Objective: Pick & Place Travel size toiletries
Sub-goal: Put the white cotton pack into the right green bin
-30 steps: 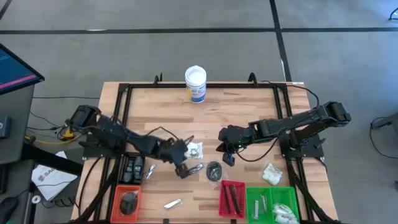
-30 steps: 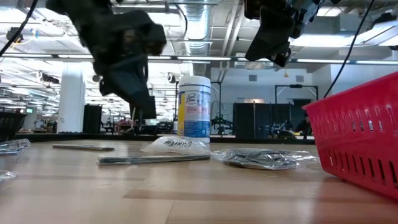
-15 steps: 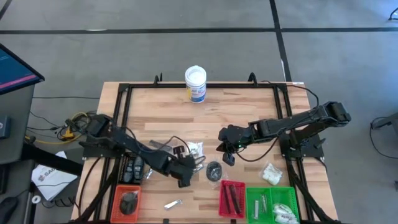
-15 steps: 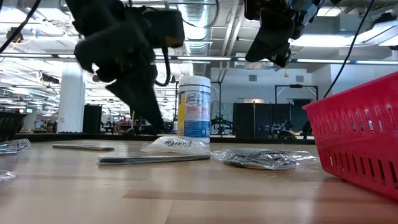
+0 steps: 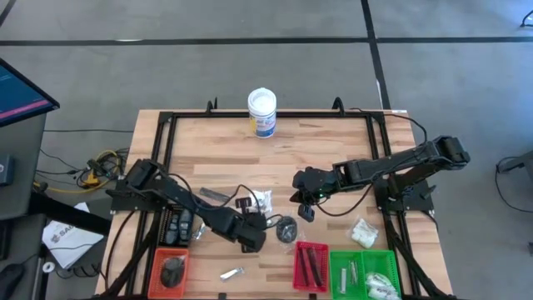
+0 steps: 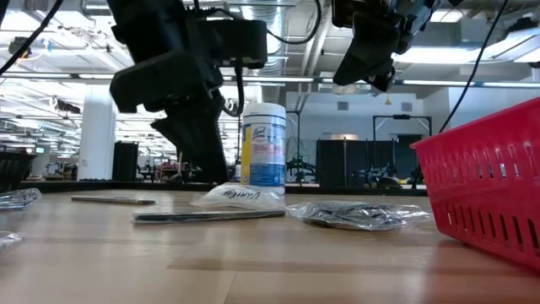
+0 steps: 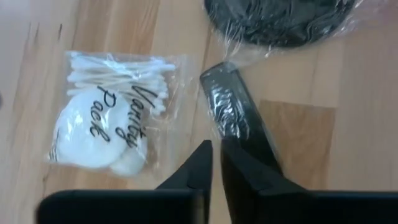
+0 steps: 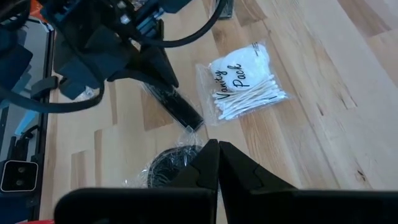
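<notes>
left wrist view: my left pincer (image 7: 214,163) hangs over the wrapped black comb (image 7: 233,115), fingers nearly together with a thin gap, gripping nothing. vanity pack (image 7: 112,121) of cotton swabs lies just beside the comb, dark disc packet (image 7: 280,18) past it. my right pincer (image 8: 216,163) is closed, empty, above the table.

Both arms matte black, boxy joints, black cables; left hand (image 7: 214,168) fingers slim, dark.
</notes>
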`<action>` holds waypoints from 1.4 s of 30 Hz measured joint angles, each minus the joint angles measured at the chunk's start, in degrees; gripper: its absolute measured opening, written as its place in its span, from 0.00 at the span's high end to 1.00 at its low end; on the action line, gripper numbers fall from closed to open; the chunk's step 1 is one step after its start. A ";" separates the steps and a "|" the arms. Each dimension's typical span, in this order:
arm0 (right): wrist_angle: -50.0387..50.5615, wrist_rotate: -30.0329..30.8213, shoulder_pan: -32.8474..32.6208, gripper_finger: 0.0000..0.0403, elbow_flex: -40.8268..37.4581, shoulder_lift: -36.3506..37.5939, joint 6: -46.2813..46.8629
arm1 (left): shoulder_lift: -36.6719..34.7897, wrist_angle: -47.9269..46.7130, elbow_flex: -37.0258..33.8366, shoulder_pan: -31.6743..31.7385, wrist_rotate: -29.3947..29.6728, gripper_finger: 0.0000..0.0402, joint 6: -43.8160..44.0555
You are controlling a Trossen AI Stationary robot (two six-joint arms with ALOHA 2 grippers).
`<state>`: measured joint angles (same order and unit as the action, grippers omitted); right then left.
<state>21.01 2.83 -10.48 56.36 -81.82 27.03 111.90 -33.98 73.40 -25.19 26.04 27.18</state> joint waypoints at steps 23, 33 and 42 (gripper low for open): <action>-0.04 0.00 -0.07 1.00 0.00 0.00 -0.05 | -0.20 -0.36 -6.02 1.22 0.02 0.56 -1.28; -0.04 0.00 -0.07 1.00 0.00 0.00 -0.02 | -0.22 1.39 -6.17 2.46 -1.04 0.60 -3.56; -0.06 0.00 -0.07 1.00 0.00 0.00 -0.02 | -0.20 3.24 -6.17 5.44 -2.60 0.58 -8.11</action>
<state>20.95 2.83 -10.55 56.36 -81.82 27.00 111.70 -30.75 67.22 -19.75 23.44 19.07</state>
